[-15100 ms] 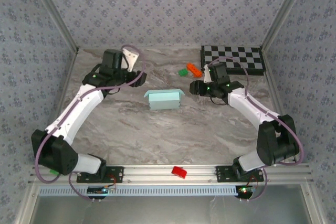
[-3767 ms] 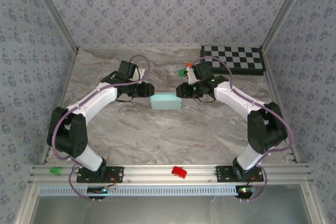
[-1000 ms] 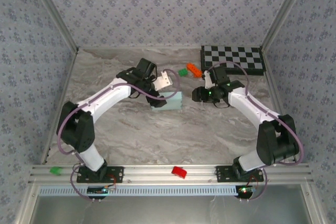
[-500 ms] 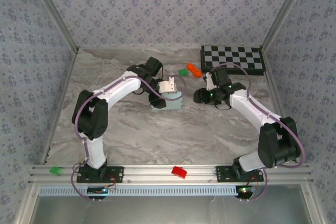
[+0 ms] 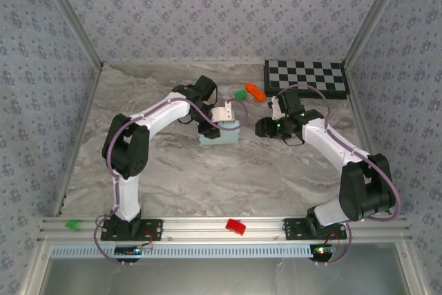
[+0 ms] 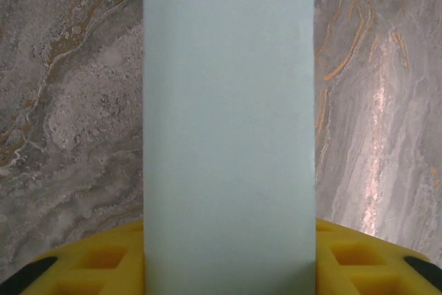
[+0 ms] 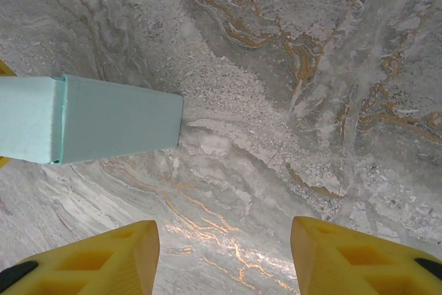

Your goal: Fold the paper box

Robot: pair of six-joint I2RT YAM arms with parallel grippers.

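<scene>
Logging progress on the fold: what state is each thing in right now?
paper box: folded up into a block, lying on the table.
left tool: fingers on either side of the box; grip unclear.
right tool: open, empty, apart from the box.
checkerboard: lying flat at the far right corner, untouched.
</scene>
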